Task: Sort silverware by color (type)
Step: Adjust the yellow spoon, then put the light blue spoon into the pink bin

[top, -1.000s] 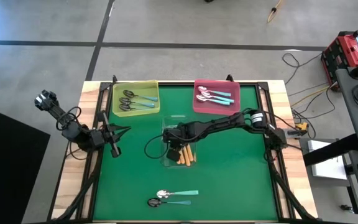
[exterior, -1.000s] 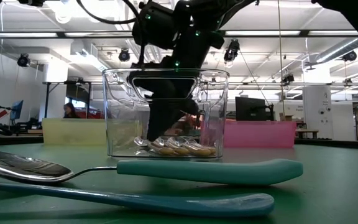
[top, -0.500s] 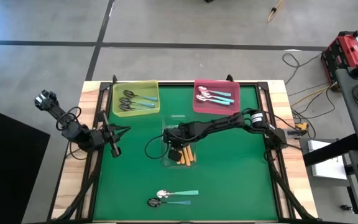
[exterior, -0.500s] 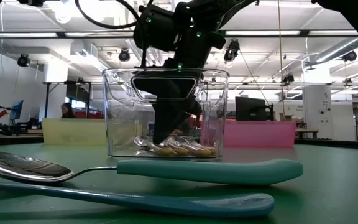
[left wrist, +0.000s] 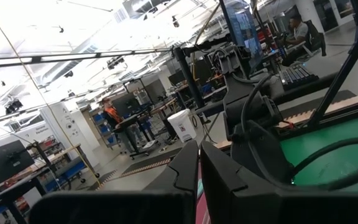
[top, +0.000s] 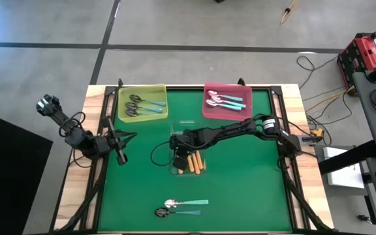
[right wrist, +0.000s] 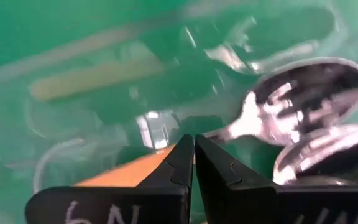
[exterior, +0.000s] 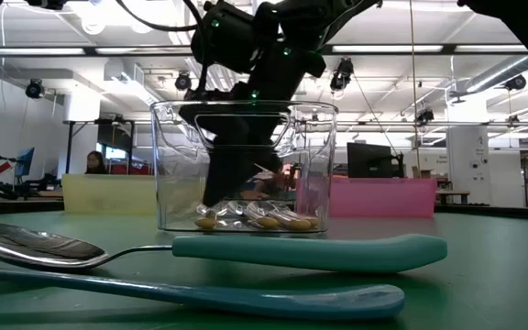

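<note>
Here the right arm stretches from the table's right edge across the green mat (top: 240, 189), bent at the elbow, and dips its wrist steeply into the clear bin (exterior: 168, 165) at the middle of the table. The right gripper (right wrist: 194, 146) is down among the orange-handled spoons (top: 196, 163) lying on the bin's floor, with its jaws pressed together; an orange handle runs right under the tips, though the wrist view is too close to say whether anything is pinched, and it looks more like an empty clench. A shiny spoon bowl (right wrist: 312, 87) lies just beside the fingers (right wrist: 222, 171). The left arm waits folded at the table's left edge, its left gripper (top: 120, 149) clenched on nothing above the mat's border. Compared with a second ago, the right gripper has slid toward the left side of the bin, seen from the low view, and leans more steeply; the orange handles have spread out a little with it, one tip now lying nearer the bin's left wall. Everything else has stayed put: the dark-bowled, teal-handled spoons (top: 142, 104) in the yellow tray (top: 164, 90), the silver-bowled, teal-handled spoons (top: 227, 101) in the pink tray (top: 261, 96), and two loose teal-handled spoons (top: 183, 207) lying side by side near the table's front edge.
</note>
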